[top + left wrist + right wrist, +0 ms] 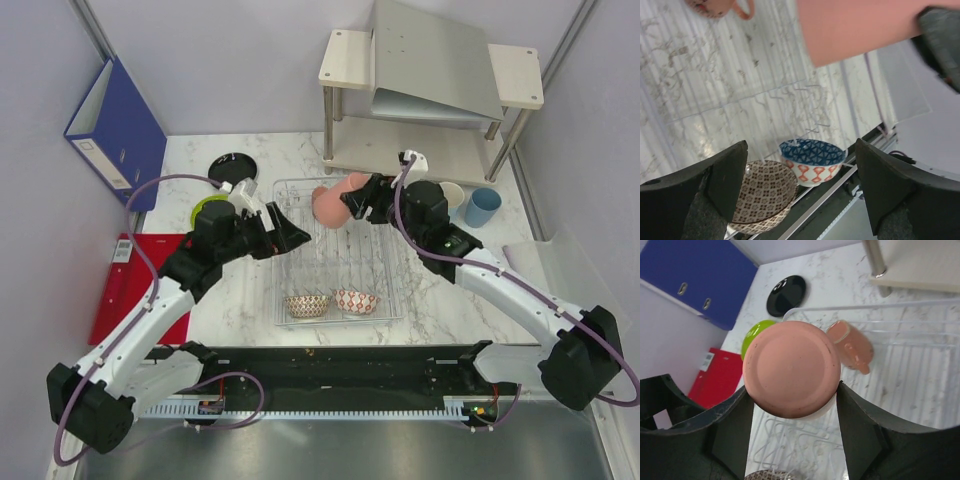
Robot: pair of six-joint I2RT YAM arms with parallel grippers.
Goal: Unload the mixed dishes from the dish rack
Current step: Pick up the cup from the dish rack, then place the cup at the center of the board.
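The dish rack (385, 262) stands mid-table. My right gripper (350, 200) is shut on a salmon-pink cup (327, 207) and holds it over the rack's back left part. In the right wrist view (792, 390) the cup's base (790, 367) faces the camera. The salmon-pink mug (357, 183) lies in the rack behind it (850, 344). My left gripper (285, 232) is open and empty over the rack's left edge (800, 150). A brown-white bowl (307, 305) and a red-white bowl (357, 301) sit at the rack's front (765, 192), (812, 160).
A black plate (233, 167) and a lime-green plate (208, 212) lie left of the rack. A light-blue cup and a cream cup, (453, 195) stand to its right. A beige two-tier shelf (430, 75) is behind. A blue binder (115, 125) and a red folder (135, 285) are at the left.
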